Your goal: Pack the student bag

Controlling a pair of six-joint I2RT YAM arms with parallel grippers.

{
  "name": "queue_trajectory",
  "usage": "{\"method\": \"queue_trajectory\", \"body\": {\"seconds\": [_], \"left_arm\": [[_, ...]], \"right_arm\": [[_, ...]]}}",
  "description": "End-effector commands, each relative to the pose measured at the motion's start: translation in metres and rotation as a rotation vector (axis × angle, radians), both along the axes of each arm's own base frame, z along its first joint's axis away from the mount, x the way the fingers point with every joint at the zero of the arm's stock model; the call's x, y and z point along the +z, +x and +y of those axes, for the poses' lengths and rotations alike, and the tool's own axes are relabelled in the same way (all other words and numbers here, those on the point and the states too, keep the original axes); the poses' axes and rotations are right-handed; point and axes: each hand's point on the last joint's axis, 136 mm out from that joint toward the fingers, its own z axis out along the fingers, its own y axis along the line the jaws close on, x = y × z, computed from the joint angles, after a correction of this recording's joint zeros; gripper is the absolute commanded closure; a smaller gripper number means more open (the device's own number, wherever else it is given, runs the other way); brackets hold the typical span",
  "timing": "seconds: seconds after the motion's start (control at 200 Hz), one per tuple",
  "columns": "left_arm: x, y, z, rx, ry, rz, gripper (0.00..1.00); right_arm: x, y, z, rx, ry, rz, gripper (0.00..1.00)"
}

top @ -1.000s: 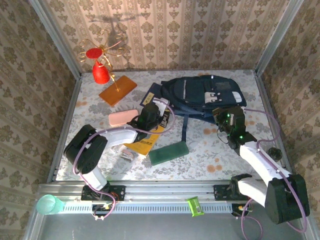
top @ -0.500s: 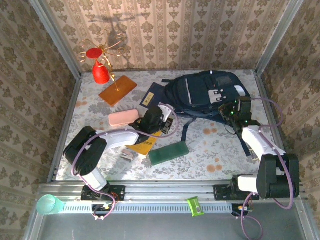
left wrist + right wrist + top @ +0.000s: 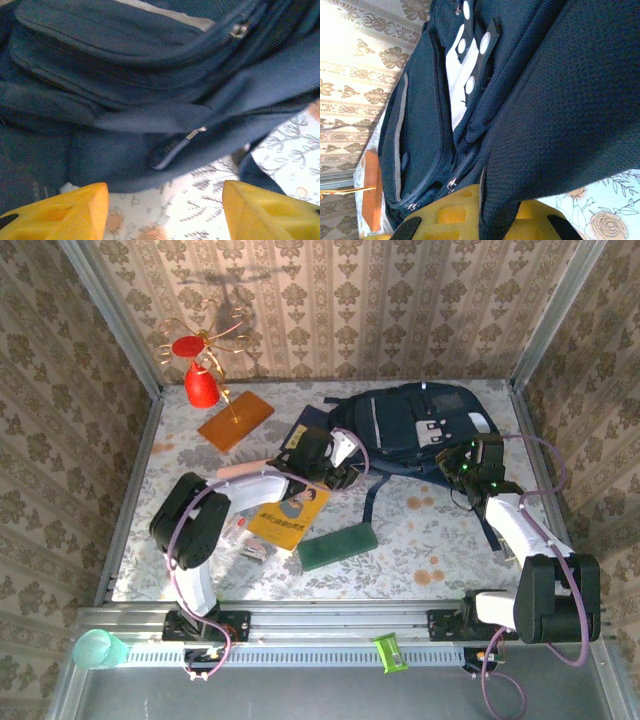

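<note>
Patterned wallpaper closes in a table (image 3: 420,530) covered with a flowered cloth. At the upper left of the top view stands a red ornament (image 3: 202,380) beside an orange board (image 3: 235,420). Lower, near the middle, lie a yellow booklet (image 3: 290,515) and a green case (image 3: 338,545).

The left gripper (image 3: 348,468) sits just right of centre, at the bag's lower left edge. In the left wrist view its yellow fingers (image 3: 60,212) stand apart with nothing between them. The bag (image 3: 125,75) is spread just ahead of them, and a zip pull (image 3: 172,150) lies close in front.

The bag (image 3: 410,425) lies in the upper centre-right of the table, slumped and creased. It looks soft and floppy, probably light while unpacked, and likely to sag or slide on the cloth if tugged. A zip pull, a strap or a firm seam would likely give a better hold than loose cloth.

At the bag's lower right edge, the right gripper (image 3: 465,462) is clamped on a fold of the bag's fabric (image 3: 560,100), which runs down between its fingers (image 3: 540,222).
</note>
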Motion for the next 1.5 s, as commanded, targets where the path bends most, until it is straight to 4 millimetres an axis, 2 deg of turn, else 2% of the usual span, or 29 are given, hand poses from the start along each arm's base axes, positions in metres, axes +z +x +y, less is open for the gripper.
{"method": "queue_trajectory", "body": {"seconds": [0.0,0.14,0.285,0.865,1.065,1.205,1.495], "left_arm": [[-0.006,-0.006,-0.006,-0.126,0.016,0.058,0.36],[-0.011,-0.011,-0.011,-0.185,-0.015,0.107,0.36],[-0.019,-0.006,-0.007,-0.184,0.0,0.13,0.36],[-0.033,0.006,-0.03,-0.243,-0.019,0.167,0.38],[-0.04,-0.005,-0.034,-0.284,-0.038,0.227,0.47],[-0.045,-0.012,-0.028,-0.29,-0.032,0.251,0.6],[-0.037,-0.014,-0.024,-0.299,-0.076,0.271,0.8]], "right_arm": [[0.024,0.009,0.006,0.032,0.019,-0.086,0.92],[0.031,0.01,0.005,0.029,0.009,-0.099,0.92],[0.036,0.013,0.005,0.031,0.012,-0.107,0.92],[0.025,0.013,0.008,0.031,0.046,-0.084,0.91],[0.028,0.013,0.008,0.031,0.046,-0.086,0.91],[0.029,0.014,0.008,0.029,0.043,-0.087,0.91],[0.025,0.015,0.008,0.029,0.045,-0.084,0.91]]}}
